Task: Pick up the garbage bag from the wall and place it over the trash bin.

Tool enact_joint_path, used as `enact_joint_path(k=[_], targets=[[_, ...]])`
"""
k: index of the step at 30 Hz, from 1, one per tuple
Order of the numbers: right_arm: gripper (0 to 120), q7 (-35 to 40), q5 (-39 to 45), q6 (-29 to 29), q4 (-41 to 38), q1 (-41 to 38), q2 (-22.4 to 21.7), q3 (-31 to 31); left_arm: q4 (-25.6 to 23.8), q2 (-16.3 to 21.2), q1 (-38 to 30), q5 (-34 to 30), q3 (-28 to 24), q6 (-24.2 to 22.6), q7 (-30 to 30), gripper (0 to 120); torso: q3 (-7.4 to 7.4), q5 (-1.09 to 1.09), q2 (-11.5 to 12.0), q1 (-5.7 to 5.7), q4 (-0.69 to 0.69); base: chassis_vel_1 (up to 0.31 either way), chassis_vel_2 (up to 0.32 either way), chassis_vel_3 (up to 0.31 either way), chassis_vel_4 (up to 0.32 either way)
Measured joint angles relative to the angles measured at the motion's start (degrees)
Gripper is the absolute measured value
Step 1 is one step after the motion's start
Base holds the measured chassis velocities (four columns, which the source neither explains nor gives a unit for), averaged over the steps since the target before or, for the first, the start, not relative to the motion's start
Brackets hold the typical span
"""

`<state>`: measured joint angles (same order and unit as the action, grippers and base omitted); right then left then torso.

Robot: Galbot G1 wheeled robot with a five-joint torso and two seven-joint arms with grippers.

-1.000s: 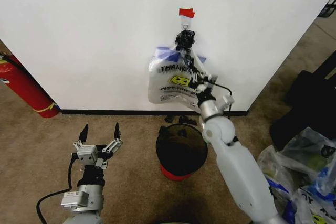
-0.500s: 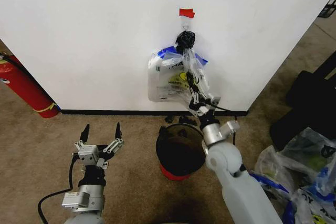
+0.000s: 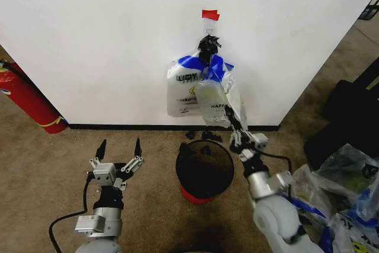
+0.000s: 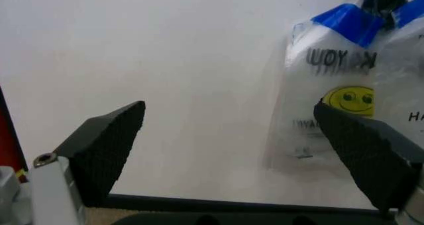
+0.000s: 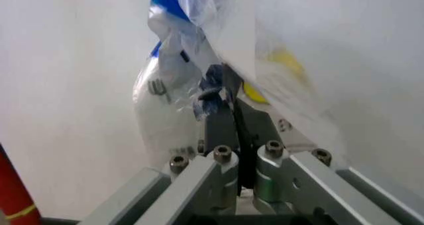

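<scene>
On the white wall (image 3: 106, 39), a bunch of bags (image 3: 182, 90) hangs by a black clip (image 3: 207, 44) from a small hook under red tape (image 3: 209, 14). One garbage bag (image 3: 215, 100) is drawn out of the bunch, its blue handle still at the clip. My right gripper (image 3: 236, 127) is shut on its lower edge, above the right rim of the black trash bin (image 3: 204, 167). The right wrist view has the shut fingers (image 5: 219, 120) pinching the garbage bag's film (image 5: 298, 51). My left gripper (image 3: 119, 149) stands open left of the bin, facing the wall (image 4: 166, 61).
A red fire extinguisher (image 3: 26, 102) leans at the left by the black baseboard (image 3: 118, 127). More filled plastic bags (image 3: 343, 199) and a dark object (image 3: 349, 117) lie at the right. Brown carpet (image 3: 47, 176) lies open around the left arm.
My right gripper has drawn back from the wall and down to the right, pulling one bag out of the bunch. The left arm has shifted slightly to the right.
</scene>
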<state>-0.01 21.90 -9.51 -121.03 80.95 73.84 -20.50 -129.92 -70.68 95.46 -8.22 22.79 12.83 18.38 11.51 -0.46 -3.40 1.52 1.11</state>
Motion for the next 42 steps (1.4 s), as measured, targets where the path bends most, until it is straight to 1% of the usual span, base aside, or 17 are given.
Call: enact_joint_path(k=[6, 11, 12, 14, 16, 18, 19, 22, 26, 33, 42], targets=[[0, -0.75, -3.07, -2.83, -1.47, 4.61, 0.15, -1.81, 0.11, 0.51, -0.89, -0.73, -0.13, 0.00, 0.01, 100, 0.00, 0.00, 0.00, 0.00, 0.00, 0.000, 0.000, 0.000, 0.000], [0, -1.86, -7.69, -7.91, -0.76, 8.54, 1.76, -2.71, 0.25, 0.78, -1.16, -1.23, -0.16, -0.03, 0.01, 100, 0.00, 0.00, 0.00, 0.00, -0.01, 0.000, 0.000, 0.000, 0.000], [0, -1.86, -7.69, -7.91, -0.76, 8.54, 1.76, -2.71, 0.25, 0.78, -1.16, -1.23, -0.16, -0.03, 0.01, 100, 0.00, 0.00, 0.00, 0.00, -0.01, 0.000, 0.000, 0.000, 0.000], [0, -1.74, -9.47, -10.76, -0.06, 9.75, 2.09, -2.92, 0.32, 0.81, -1.19, -1.36, -0.12, -0.02, 0.02, 100, 0.00, -0.01, 0.01, 0.00, 0.00, 0.000, 0.000, 0.000, 0.000], [0, -0.90, -12.20, -15.25, 1.20, 10.79, 2.41, -3.18, 0.39, 0.86, -1.22, -1.47, -0.08, -0.03, 0.02, 100, 0.00, 0.00, 0.01, 0.00, -0.01, 0.000, 0.000, 0.000, 0.000], [0, -0.13, -13.54, -17.73, 1.39, 12.35, 2.72, -3.53, 0.49, 1.05, -1.27, -1.54, -0.04, -0.03, 0.02, 100, 0.00, 0.00, 0.01, 0.00, 0.00, 0.000, 0.000, 0.000, 0.000], [0, -0.13, -13.54, -17.73, 1.39, 12.35, 2.72, -3.53, 0.49, 1.05, -1.27, -1.54, -0.04, -0.03, 0.02, 100, 0.00, 0.00, 0.01, 0.00, 0.00, 0.000, 0.000, 0.000, 0.000], [0, 0.46, -16.63, -22.03, 1.83, 14.64, 3.09, -4.28, 0.67, 1.15, -1.54, -1.70, 0.00, -0.03, 0.03, 100, 0.00, 0.00, 0.01, 0.01, -0.01, 0.000, 0.000, 0.000, 0.000], [0, 0.19, -19.55, -25.81, 2.22, 18.29, 3.91, -4.98, 0.89, 1.11, -1.77, -1.72, -0.21, -0.13, 0.03, 100, 0.00, 0.00, 0.01, 0.01, 0.00, 0.000, 0.000, 0.000, 0.000], [0, 0.20, -20.67, -29.38, 3.33, 22.16, 5.29, -6.03, 1.03, 1.12, -1.83, -1.71, -0.25, -0.24, 0.03, 100, 0.00, 0.00, 0.01, 0.00, 0.00, 0.000, 0.000, 0.000, 0.000], [0, 1.45, -21.93, -34.56, 4.26, 25.93, 5.90, -7.71, 1.32, 0.82, -1.49, -1.56, -0.01, -0.28, 0.02, 100, 0.00, 0.00, 0.01, 0.00, 0.00, 0.000, 0.000, 0.000, 0.000]])
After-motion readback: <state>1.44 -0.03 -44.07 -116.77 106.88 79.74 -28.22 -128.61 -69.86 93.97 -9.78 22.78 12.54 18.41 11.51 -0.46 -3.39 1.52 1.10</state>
